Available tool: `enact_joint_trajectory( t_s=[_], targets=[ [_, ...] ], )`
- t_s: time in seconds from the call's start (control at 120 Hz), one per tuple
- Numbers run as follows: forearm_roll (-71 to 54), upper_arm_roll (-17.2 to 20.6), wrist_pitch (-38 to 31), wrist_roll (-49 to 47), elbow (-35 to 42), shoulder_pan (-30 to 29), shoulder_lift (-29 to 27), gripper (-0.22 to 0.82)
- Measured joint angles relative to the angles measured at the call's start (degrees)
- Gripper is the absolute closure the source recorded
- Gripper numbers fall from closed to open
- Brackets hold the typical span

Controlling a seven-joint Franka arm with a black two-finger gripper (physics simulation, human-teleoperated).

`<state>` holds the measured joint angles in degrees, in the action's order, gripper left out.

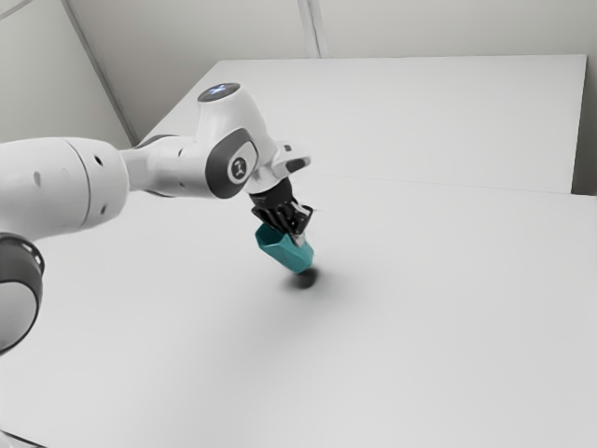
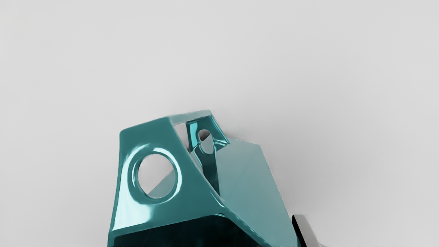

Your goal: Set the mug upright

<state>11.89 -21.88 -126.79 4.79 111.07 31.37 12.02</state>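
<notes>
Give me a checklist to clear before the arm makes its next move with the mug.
1. Gripper at the mug: ok, right up at it in the exterior view.
2. Grip secure from two sides: cannot tell.
3. Mug upright: not ok, it is tilted, its upper end toward the exterior view's left.
4. Base flat on the table: not ok, the mug slants over its shadow.
5. Lower edge touching the table: cannot tell, though the shadow lies close beneath.
</notes>
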Motion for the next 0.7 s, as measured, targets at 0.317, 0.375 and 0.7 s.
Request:
enact_joint_trajectory(
  t_s=[0.317, 0.375, 0.7],
  targets=[
    [-7.4, 0.1, 3.9, -1.2, 0.1, -6.8, 0.3, 0.77],
    [-7.6, 0.1, 4.5, -1.2, -0.1, -7.9, 0.6, 0.77],
    [-5.4, 0.5, 6.7, -0.6, -0.1, -10.9, 2.8, 0.77]
  ],
)
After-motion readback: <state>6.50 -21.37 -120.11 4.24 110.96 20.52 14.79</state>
